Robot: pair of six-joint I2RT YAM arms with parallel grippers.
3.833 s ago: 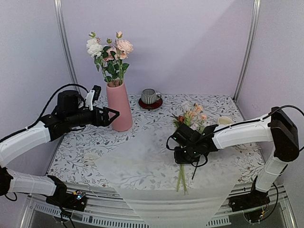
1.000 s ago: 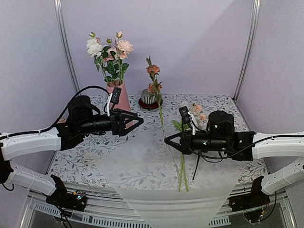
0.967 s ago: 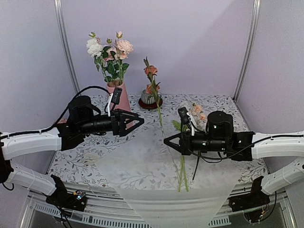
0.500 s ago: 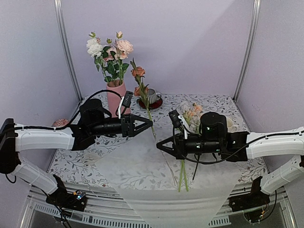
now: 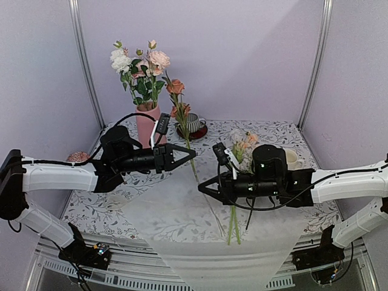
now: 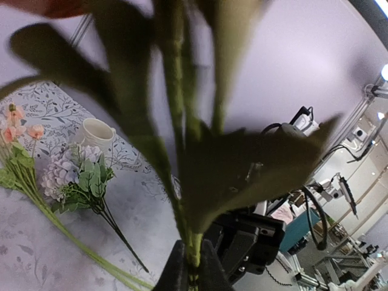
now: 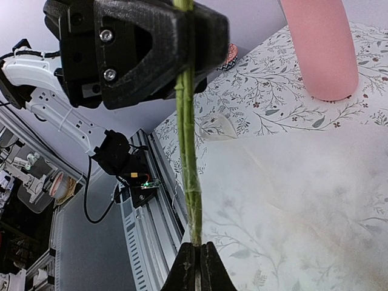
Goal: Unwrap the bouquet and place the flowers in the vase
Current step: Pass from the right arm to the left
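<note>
I hold the flower [image 5: 176,87] upright, just right of the vase [image 5: 145,120]. Right claw [image 5: 200,187] pinches its stem low, left claw [image 5: 192,156] pinches higher. It looks light and springy, so grip mid-stem.

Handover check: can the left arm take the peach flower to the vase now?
Probably not yet: left gripper is shut on the peach flower stem, but right gripper clamps it lower down. The vase itself stands close, unobstructed.
</note>
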